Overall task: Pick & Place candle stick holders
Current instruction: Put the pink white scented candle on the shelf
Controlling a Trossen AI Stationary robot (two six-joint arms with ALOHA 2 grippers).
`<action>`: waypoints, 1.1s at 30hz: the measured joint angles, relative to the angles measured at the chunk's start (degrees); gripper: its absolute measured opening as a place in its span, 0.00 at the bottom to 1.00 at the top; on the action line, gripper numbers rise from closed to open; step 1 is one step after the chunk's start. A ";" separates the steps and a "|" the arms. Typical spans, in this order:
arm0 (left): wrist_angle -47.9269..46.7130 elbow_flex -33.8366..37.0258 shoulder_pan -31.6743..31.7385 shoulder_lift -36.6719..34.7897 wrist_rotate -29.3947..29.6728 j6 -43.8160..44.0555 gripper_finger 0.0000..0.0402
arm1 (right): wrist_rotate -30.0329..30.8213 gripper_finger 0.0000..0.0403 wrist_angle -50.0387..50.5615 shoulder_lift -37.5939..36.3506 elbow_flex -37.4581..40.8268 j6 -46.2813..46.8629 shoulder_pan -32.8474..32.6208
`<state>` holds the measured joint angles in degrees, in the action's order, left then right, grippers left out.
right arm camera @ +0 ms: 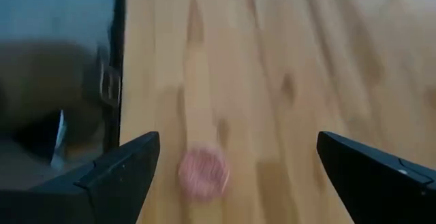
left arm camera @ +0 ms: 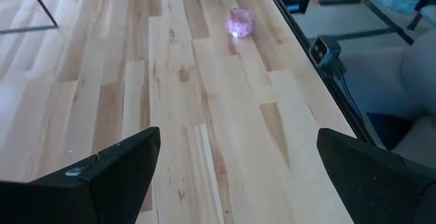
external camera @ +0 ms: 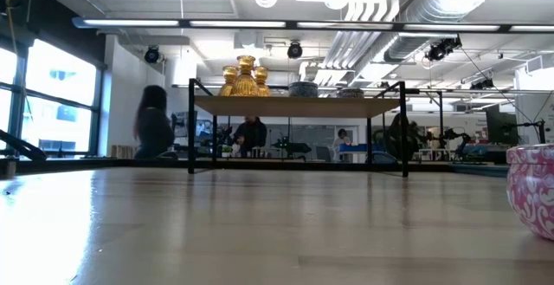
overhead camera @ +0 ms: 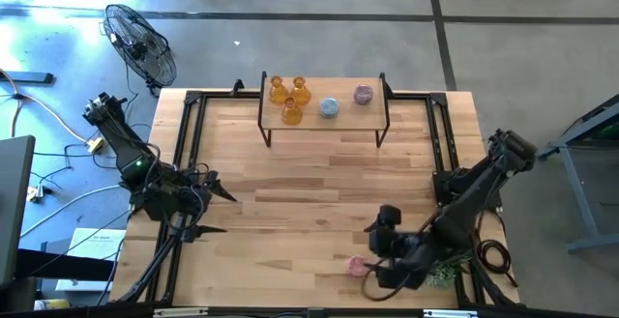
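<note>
A low wooden shelf [overhead camera: 334,123] stands at the table's far middle. On it rest three amber candle stick holders [overhead camera: 288,96], a pale blue one [overhead camera: 329,107] and a pink one [overhead camera: 363,94]. Another pink holder [overhead camera: 356,265] stands on its base on the table near the front right, also seen in the low view [external camera: 532,190]. My right gripper [overhead camera: 371,258] hovers open just right of it; in its wrist view the holder [right arm camera: 203,173] lies ahead between the spread fingers, untouched. My left gripper [overhead camera: 221,212] waits open at the table's left, with nothing between its fingers [left arm camera: 238,176].
A green plant [overhead camera: 443,274] sits by the right arm at the front right corner. Black frame rails [overhead camera: 184,144] run along the table's left and right sides. A fan [overhead camera: 140,43] stands off the far left corner. People [external camera: 154,129] move in the room behind.
</note>
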<state>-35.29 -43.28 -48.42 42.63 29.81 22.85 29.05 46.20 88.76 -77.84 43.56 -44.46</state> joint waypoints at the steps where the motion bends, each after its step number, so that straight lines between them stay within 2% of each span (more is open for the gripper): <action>1: 0.66 0.48 0.00 -0.04 0.54 0.00 0.97 | -2.12 0.97 2.88 1.96 -1.94 1.99 0.41; 7: 2.91 5.23 0.02 -0.01 3.02 1.91 0.97 | -12.01 0.97 19.52 15.18 -14.47 13.16 3.43; 13: 11.47 9.64 0.02 0.00 6.77 2.35 0.97 | -18.48 0.97 25.07 22.89 -21.76 20.30 6.10; 17: 18.53 12.52 0.02 -0.02 4.08 -3.17 0.97 | -25.96 0.97 24.41 23.79 -20.95 24.19 7.24; 22: 24.24 16.80 0.00 -0.83 1.17 -5.92 0.97 | -26.88 0.97 24.41 23.79 -19.38 27.20 7.77; 28: 29.23 21.57 0.02 -3.96 1.21 -6.27 0.97 | -26.99 0.97 17.68 23.75 -17.46 27.17 7.79; 33: 32.26 24.52 0.02 -7.02 1.19 -6.86 0.97 | -30.08 0.97 13.61 23.77 -13.86 27.13 8.46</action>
<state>-3.03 -18.76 -48.40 35.61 31.00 15.99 -1.04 59.81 112.53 -91.70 70.69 -36.00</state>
